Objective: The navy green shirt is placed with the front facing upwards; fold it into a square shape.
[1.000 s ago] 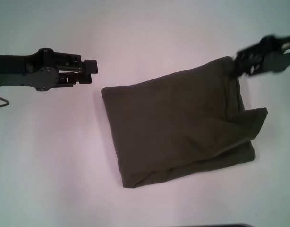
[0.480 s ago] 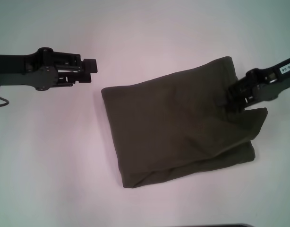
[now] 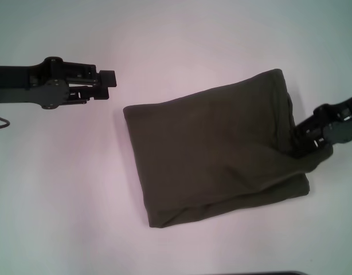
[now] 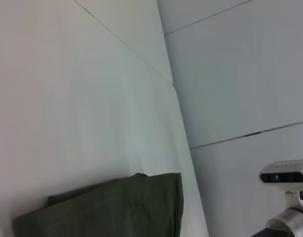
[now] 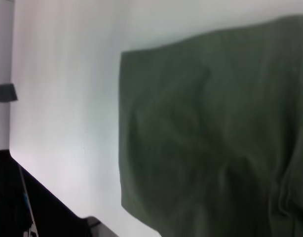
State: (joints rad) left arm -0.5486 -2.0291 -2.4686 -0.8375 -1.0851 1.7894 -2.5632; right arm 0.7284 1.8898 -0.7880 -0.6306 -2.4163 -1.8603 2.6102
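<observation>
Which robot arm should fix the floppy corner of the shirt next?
Probably the right. The right gripper is already at the navy green shirt, right by the loose corner on that side. The left gripper hangs apart from it over the bare table.

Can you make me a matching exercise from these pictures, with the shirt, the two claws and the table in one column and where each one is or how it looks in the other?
Column one:
1. navy green shirt
2. left claw
3. right claw
4. table

Column two:
A. white, bearing the folded cloth
B. at the cloth's right edge, on a stray flap
C. folded into a rough rectangle
D. above bare table, apart from the cloth

Pairs: 1-C, 2-D, 3-B, 4-A
</observation>
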